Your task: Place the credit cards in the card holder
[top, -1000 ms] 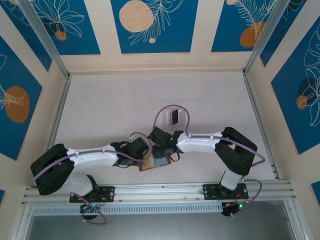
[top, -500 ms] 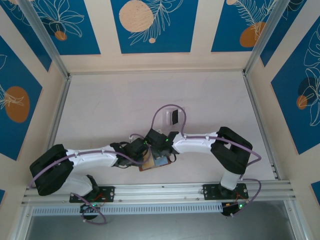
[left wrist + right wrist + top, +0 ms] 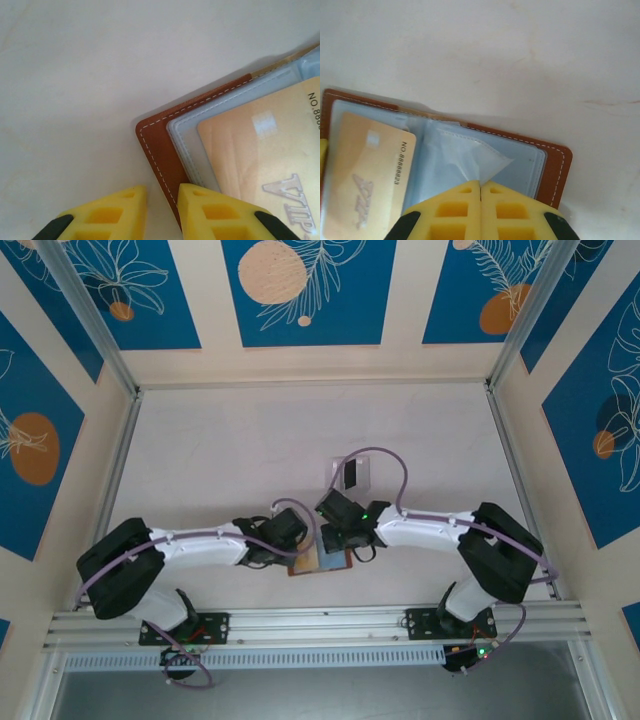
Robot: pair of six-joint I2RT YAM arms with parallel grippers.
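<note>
Bright, diffuse light fills every view; the card holder (image 3: 560, 165) casts only a thin soft shadow on the pale table (image 3: 520, 50). Both wrist views are slightly soft, the yellow fingers (image 3: 210, 215) nearest the lens blurred.

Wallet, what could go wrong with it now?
The right claw is shut on the clear pocket, pulled into a peak; more pull might tear it or lift the wallet. The left claw sits just at the wallet's corner, so it might slide. Then the card could slip out.
</note>
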